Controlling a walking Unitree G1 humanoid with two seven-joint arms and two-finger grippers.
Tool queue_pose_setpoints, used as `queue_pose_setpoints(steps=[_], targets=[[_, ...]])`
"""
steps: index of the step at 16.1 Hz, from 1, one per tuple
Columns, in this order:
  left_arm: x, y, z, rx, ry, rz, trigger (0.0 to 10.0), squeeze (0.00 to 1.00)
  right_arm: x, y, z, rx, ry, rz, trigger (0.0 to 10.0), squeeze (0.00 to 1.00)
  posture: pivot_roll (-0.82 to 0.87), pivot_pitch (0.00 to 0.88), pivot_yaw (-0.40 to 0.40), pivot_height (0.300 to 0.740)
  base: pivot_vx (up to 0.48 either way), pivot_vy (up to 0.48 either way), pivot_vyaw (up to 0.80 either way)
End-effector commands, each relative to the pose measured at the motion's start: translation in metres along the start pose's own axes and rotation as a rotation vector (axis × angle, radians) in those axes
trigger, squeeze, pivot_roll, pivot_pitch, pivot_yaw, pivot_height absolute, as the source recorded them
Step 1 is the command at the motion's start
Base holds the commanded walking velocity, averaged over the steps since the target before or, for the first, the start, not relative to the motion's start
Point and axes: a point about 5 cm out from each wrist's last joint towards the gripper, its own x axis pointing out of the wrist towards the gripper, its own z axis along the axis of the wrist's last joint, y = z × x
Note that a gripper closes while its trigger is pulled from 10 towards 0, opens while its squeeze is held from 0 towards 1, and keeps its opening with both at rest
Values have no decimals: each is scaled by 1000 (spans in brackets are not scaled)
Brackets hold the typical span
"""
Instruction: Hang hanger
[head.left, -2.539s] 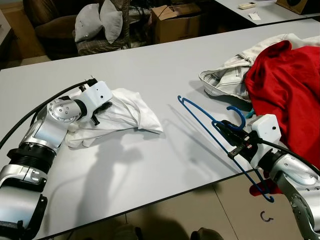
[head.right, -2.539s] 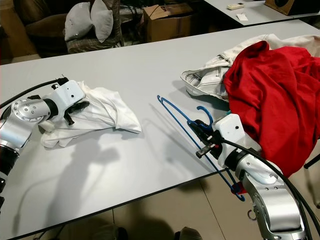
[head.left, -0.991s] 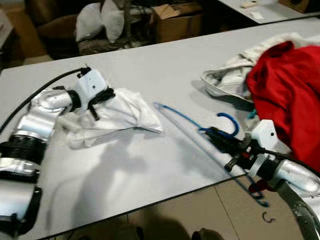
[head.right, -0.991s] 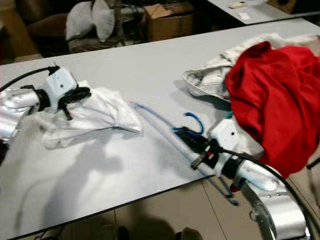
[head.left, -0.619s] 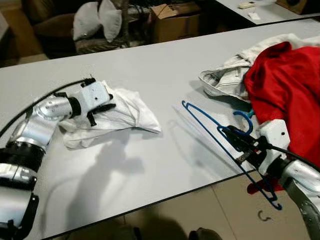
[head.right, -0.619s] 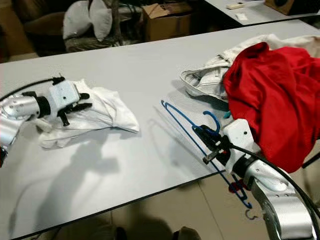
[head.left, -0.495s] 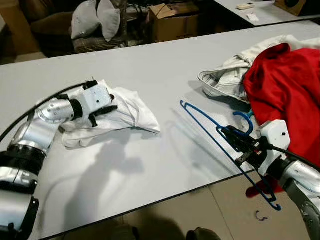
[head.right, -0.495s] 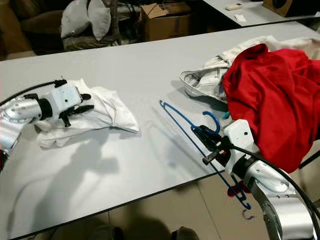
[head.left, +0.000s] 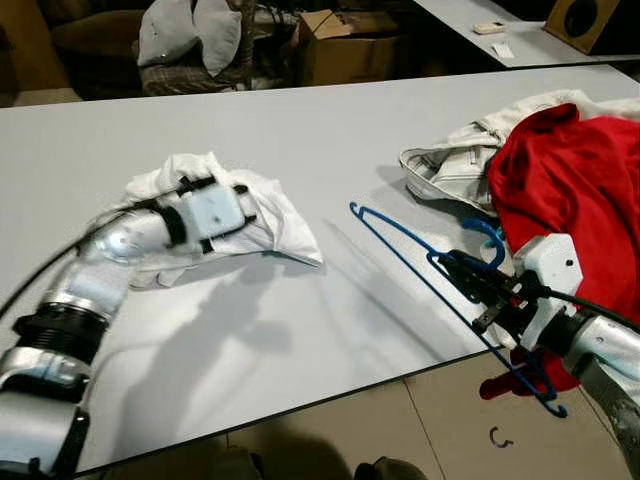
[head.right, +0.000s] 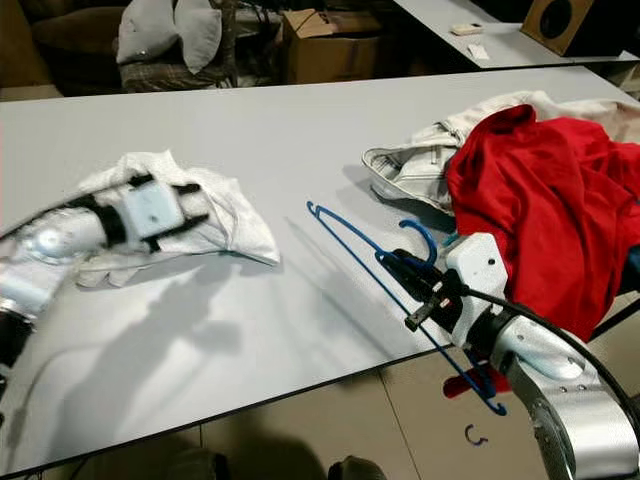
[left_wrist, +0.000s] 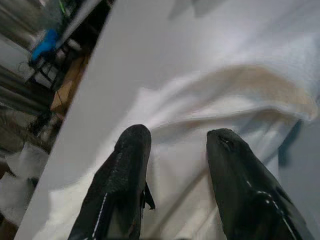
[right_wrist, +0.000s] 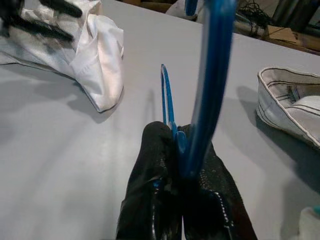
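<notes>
Long grey table (head.left: 330, 130) across the scene, near edge running diagonally from lower left up toward the right, beige tiled floor (head.left: 400, 430) below it. Behind the far edge, a dark chair with pale cushions (head.left: 185, 35) and a cardboard box (head.left: 350, 45).

Blue hanger (head.left: 420, 265) at the table's right front corner, pinched at the neck by the right gripper (head.left: 462, 276), fingers pressed together on the blue wire. Long axis diagonal: one thin end pointing up and left over the open middle of the table, the other end sticking out past the table edge and down over the floor. Hook (head.left: 487, 237) curling up beside the gripper, toward the red cloth. Seen along the fingers in the right wrist view, blue wire (right_wrist: 169, 102) running straight away over the grey surface.

Red garment (head.left: 575, 190) heaped at the right edge, just behind the right arm, with white trousers (head.left: 450, 170) beside it on its left.

Left gripper (left_wrist: 175, 165) on the left half of the table, fingers spread, hovering over a crumpled white shirt (head.left: 270, 215). White fabric under and between both fingertips.

Wide bare stretch of table between shirt and hanger, and along the far side.
</notes>
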Motion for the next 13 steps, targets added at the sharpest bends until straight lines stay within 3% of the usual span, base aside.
queue_pose_setpoints(steps=[1,3,4,5,6,8,13], targets=[[4,2,-3,34,47,4,10000,0,-3,1,4,-6,-12,-11,10000,0,-154,0,-26,740,0,0,0],[4,2,-10,45,95,8,10000,0,-3,5,2,4,-10,-15,10000,0,-162,0,-14,740,0,0,0],[1,4,-19,37,151,26,6000,0,-3,6,4,7,-18,-26,10000,0,-179,0,-1,740,0,0,0],[0,5,-21,30,163,52,6000,0,-4,5,4,9,-21,-35,10000,0,-179,0,-1,740,0,0,0],[0,6,-23,6,172,72,0,0,-7,3,3,7,-19,-42,10000,0,-173,0,4,740,0,0,0],[2,10,-21,-18,154,121,0,0,-8,0,2,1,-12,-56,10000,0,-180,0,4,740,0,0,0],[10,6,-17,-36,136,118,0,0,-5,1,4,-3,-19,-48,10000,0,-181,0,4,740,0,0,0]])
